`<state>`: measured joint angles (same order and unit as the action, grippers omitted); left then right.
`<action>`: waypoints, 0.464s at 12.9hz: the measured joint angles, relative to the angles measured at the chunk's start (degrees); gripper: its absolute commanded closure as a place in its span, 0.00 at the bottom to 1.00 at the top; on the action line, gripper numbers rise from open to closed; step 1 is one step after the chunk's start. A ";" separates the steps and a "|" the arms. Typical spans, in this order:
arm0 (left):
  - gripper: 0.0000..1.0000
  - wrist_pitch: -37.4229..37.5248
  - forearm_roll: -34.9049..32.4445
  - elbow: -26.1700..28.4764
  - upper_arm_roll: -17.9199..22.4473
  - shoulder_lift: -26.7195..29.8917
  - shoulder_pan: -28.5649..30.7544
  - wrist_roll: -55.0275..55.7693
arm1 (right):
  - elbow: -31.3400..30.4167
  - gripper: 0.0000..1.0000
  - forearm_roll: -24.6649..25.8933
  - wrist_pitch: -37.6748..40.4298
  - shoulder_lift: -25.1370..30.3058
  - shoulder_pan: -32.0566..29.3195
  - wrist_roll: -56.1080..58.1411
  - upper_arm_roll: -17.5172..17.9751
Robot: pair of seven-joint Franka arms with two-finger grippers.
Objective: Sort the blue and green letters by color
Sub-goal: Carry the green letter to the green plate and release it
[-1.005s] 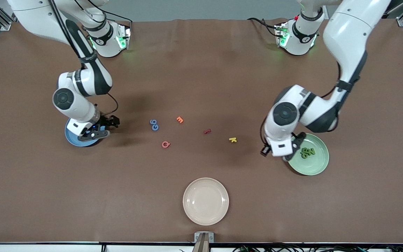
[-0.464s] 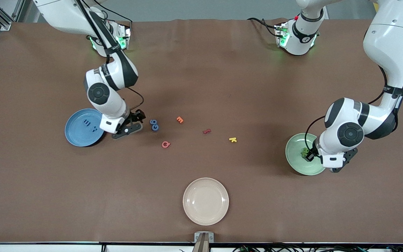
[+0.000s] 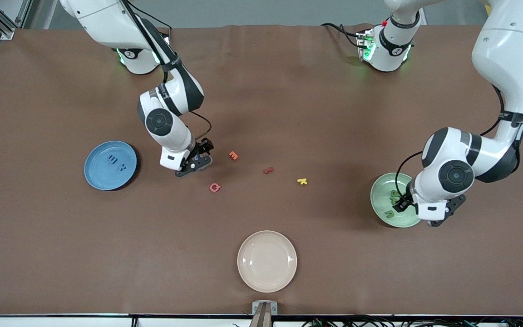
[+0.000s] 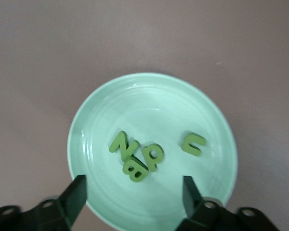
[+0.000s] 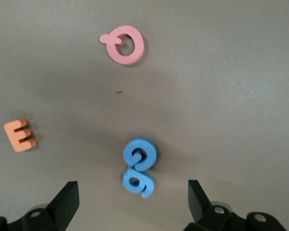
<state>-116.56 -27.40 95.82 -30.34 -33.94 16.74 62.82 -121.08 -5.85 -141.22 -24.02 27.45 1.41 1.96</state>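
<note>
Right wrist view: blue G (image 5: 140,153) and blue 6 (image 5: 138,183) lay touching on the desk (image 3: 261,91), mid-desk toward the right arm's end; right tool (image 5: 130,202) wide above them.
Left tool (image 4: 135,192): wide over the green plate (image 4: 86,125), holding nothing.
Green letters (image 4: 135,156): all four inside the plate.
Handling: probably light, stiff; pinch one across its flat edges.
Hidden: front view blocked the blue pair.

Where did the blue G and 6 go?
The blue G and 6 lie touching on the table under the open right claw, beside the orange E and the pink Q.
</note>
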 measured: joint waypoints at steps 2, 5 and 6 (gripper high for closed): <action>0.00 6.64 0.01 -4.91 -3.48 2.16 0.12 -4.97 | 1.78 0.05 -0.01 -0.02 -1.98 0.01 -0.02 -0.13; 0.00 13.74 1.86 -10.55 -6.59 6.64 0.12 -9.51 | 2.96 0.14 -0.01 -0.06 -3.65 0.01 0.02 -0.31; 0.00 15.64 4.00 -12.18 -6.83 7.95 0.15 -11.92 | 3.02 0.16 -0.01 -0.06 -3.86 0.02 0.02 -0.31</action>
<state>-100.92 -23.40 83.64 -37.18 -25.98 16.89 50.90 -118.06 -5.86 -141.28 -27.89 27.47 1.43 1.65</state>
